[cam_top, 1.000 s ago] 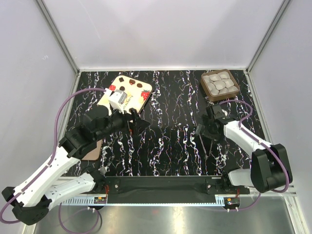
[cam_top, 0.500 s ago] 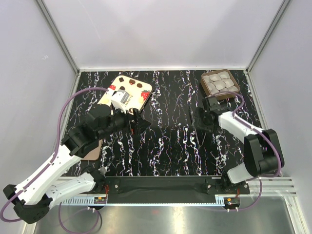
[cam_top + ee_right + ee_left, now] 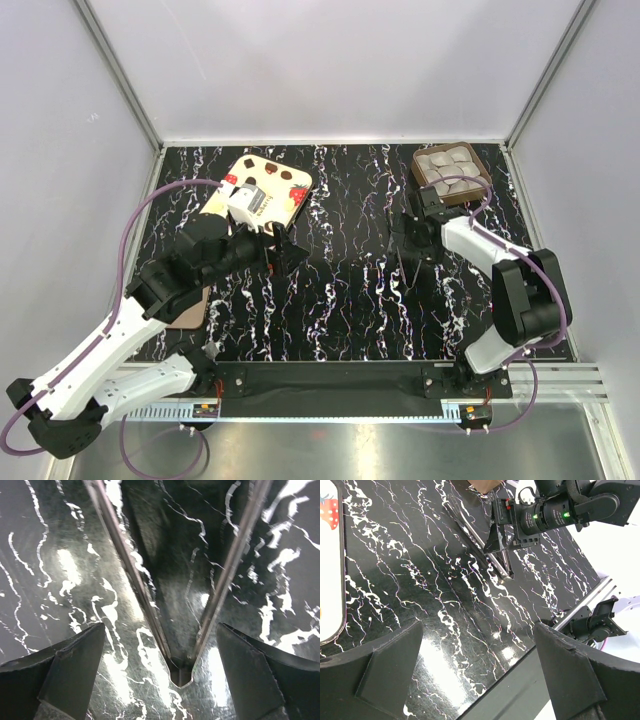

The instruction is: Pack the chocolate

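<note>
Right gripper [image 3: 407, 245] open, empty, over tweezers [image 3: 405, 275]. Box of pale cups just upper-right of it, so I'd go right. Left gripper [image 3: 285, 250] open, well apart.

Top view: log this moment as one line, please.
left claw open, empty, near lid | right claw open above tongs, not gripping | chocolate in tray, left

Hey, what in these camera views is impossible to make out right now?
Top view: brown flat thing mostly under the left arm; identity unclear.
Top view: chocolate can't be fully counted; left arm covers part of the tray.
Right wrist view: tongs tips cut off by top edge.
Left wrist view: lid cut by left edge.
</note>
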Motion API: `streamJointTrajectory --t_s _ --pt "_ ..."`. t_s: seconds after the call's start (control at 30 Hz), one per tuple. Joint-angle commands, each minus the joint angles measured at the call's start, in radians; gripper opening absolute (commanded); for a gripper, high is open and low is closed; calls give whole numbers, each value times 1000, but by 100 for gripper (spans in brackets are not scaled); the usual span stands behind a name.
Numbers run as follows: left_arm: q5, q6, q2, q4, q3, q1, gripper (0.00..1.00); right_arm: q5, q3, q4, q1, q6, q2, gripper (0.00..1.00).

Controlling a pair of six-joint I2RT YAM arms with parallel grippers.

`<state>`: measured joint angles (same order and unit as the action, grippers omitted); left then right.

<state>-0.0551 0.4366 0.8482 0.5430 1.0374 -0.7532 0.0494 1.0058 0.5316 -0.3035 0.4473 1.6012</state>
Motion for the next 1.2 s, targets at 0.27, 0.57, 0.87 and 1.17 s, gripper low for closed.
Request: streamJointTrajectory --t_s 0.27,0.57,0.87,1.17 --pt "-8 -9 -17 -37 1 3 99 102 -27 36 -6 83 -123 100" --pt "-3 -6 -34 -31 1 3 99 96 -76 -132 -5 70 -26 100" --pt "11 -16 -23 -25 10 3 99 121 -105 -237 -8 39 39 100" --pt "9 -15 6 -32 23 3 99 138 -104 -271 -6 16 83 98"
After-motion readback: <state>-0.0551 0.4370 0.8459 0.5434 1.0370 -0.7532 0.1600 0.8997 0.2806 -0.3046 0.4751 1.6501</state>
